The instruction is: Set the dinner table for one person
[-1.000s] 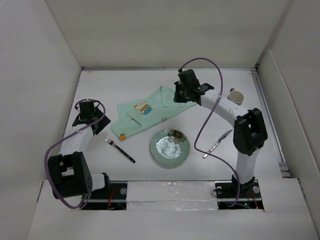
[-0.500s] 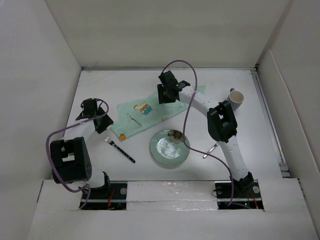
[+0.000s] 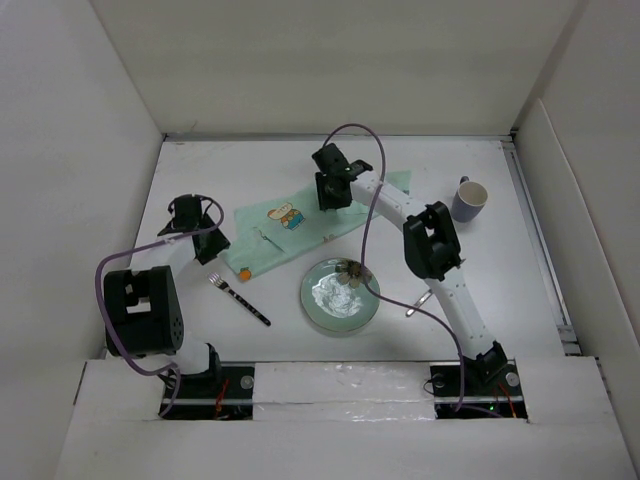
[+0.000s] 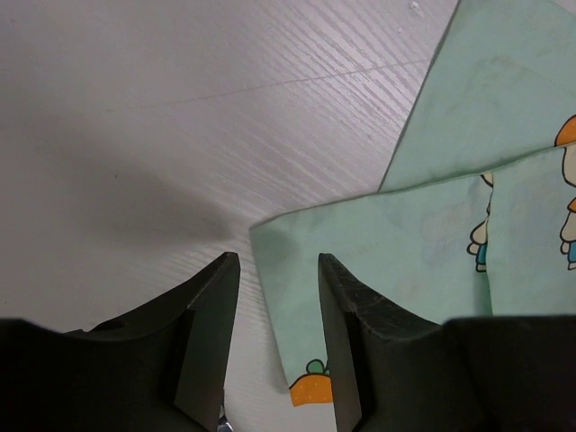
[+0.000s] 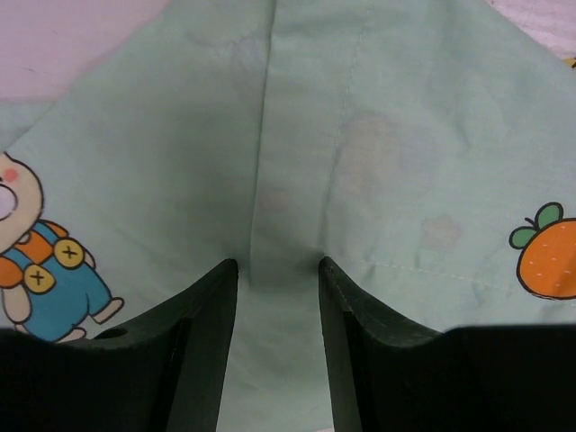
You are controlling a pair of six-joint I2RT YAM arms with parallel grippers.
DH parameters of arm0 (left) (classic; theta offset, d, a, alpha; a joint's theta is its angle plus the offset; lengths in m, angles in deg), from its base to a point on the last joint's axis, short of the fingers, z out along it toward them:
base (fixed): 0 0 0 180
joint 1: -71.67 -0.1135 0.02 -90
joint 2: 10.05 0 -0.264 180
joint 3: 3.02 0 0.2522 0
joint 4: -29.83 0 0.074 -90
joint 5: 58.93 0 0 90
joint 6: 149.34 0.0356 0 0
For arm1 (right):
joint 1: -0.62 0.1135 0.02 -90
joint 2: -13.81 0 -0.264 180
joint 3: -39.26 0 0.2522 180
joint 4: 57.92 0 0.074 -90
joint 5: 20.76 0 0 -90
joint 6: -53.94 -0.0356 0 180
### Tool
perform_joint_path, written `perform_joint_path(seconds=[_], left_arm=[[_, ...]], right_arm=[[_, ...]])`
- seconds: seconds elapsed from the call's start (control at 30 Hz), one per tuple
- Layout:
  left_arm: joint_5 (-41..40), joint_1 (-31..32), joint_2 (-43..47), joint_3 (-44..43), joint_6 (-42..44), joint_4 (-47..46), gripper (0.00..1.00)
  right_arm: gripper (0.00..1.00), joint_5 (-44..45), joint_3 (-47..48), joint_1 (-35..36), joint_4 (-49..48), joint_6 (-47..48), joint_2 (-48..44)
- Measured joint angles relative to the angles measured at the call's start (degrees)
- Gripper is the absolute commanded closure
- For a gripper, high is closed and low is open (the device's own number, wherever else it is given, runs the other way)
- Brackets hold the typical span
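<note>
left tool (image 4: 274, 297) and right tool (image 5: 277, 297), both partly open, are hovering over the placemat (image 3: 305, 238) toward the table (image 3: 230, 170)'s far edge.

From above, my right arm (image 3: 440, 258) covers most of the knife (image 3: 414, 308); I see only its near tip. It also hides part of the mat (image 3: 285, 232). Both wrist views cut the mat off, the left one the table (image 4: 162, 135) too. The brown bits (image 3: 352, 268) at the rim of the plate (image 3: 308, 305) are too small to name.
</note>
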Motion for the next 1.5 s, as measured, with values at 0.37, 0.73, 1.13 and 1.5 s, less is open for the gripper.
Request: perform_joint_path(seconds=[0.37,0.73,1.13,1.5], left_arm=[[-1.01,0.00,-4.15,-1.62,0.92,0.35,0.66],[-1.22,0.00,-5.60,-2.40,1.25,-0.37,0.77],[0.76,0.04,-5.62,-2.49,1.25,-1.18,0.74],[2.12,0.70,-6.12,-3.08,1.36,0.31,1.00]], right_arm=[[0.97,1.68,0.00,0.00,1.07,-0.24,0.55],[0.97,1.22,-0.24,0.00,0.66,-0.24,-3.91],[0.98,-0.70,-3.50,-0.09,-2.47,-0.24,-12.87],[1.00,-2.19,-11.45,-1.33,-3.43,-0.70,-21.20]])
